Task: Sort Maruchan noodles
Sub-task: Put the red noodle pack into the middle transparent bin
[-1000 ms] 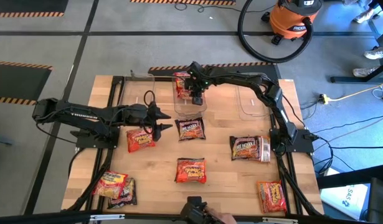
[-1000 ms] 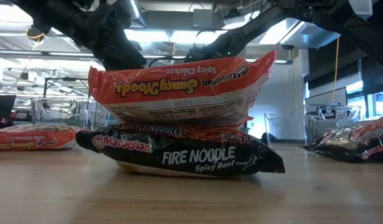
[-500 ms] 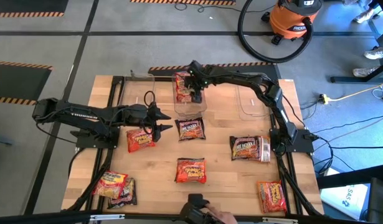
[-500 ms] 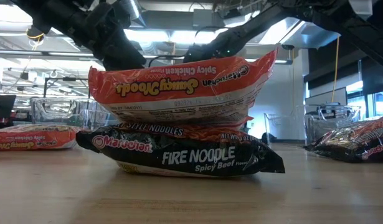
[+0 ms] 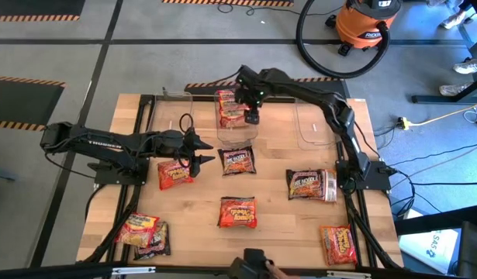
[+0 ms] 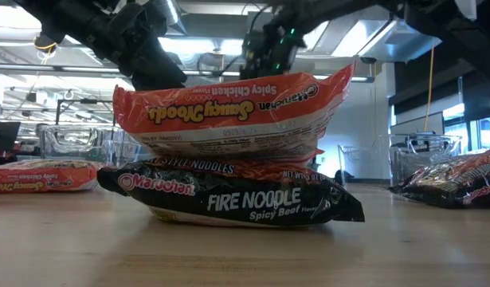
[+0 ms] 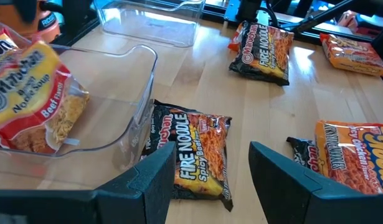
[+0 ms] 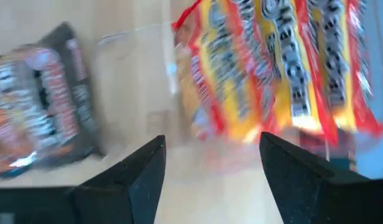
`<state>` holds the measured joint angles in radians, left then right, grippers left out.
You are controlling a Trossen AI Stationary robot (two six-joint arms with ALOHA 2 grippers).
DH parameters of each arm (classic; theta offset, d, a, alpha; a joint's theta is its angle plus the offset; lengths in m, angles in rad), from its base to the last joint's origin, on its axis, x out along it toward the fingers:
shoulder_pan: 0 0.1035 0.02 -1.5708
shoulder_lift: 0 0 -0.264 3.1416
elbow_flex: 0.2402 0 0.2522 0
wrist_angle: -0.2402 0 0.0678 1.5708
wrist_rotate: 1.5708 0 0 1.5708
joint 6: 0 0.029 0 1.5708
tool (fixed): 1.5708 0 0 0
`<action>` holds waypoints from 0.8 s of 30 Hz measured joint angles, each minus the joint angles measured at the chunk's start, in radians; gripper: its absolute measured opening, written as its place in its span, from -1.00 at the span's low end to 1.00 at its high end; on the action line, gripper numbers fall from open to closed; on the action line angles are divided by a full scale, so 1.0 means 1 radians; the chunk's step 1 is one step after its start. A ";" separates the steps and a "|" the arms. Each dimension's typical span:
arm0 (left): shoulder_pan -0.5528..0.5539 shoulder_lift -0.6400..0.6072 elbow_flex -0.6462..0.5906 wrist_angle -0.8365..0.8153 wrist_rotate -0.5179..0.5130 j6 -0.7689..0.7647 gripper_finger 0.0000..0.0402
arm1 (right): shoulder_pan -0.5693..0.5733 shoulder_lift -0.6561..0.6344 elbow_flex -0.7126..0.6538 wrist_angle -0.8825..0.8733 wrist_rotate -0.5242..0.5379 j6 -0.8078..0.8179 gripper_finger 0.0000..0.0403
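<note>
Nearest, at the bench's front edge: one red-orange packet at the front right corner; two overlapping packets, one orange-red and one dark, at the front left corner. Just behind them, centre: an orange Saucy Noodles packet, seen in the low view lying on top of a dark Fire Noodle packet. Mid-bench, right: a dark Fire Noodle packet beside the right arm's base. Mid-bench, left of centre: a red packet lying under the left gripper; that gripper hovers with its jaws parted and nothing between them. Just beyond it: a dark Fire Noodle packet, touching the near wall of the middle clear tub. Far side: three clear tubs in a row; the middle one contains three red-and-yellow beef packets in a row. Right gripper stands above that tub, beside the packets, jaws apart and empty. Left tub and right tub flank it.
</note>
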<state>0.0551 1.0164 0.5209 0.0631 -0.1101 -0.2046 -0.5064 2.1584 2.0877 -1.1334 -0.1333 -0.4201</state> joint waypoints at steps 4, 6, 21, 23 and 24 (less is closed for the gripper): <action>0.000 0.000 0.000 0.000 0.000 0.001 -0.03 | 0.017 -0.071 -0.009 -0.080 0.008 0.053 0.18; 0.000 0.000 0.000 0.000 0.000 0.002 -0.03 | 0.034 -0.107 -0.027 -0.112 0.015 0.077 0.18; -0.058 0.000 0.000 0.000 0.000 -0.001 -0.03 | 0.259 -0.478 -0.675 0.217 0.098 0.307 0.17; -0.078 0.000 0.000 -0.002 0.000 -0.002 -0.03 | 0.296 -0.532 -0.778 0.338 0.099 0.351 0.17; -0.089 0.000 0.000 -0.002 0.000 -0.002 -0.03 | 0.314 -0.555 -0.824 0.403 0.099 0.376 0.17</action>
<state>-0.0339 1.0164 0.5209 0.0608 -0.1104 -0.2066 -0.1925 1.6031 1.2634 -0.7307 -0.0342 -0.0442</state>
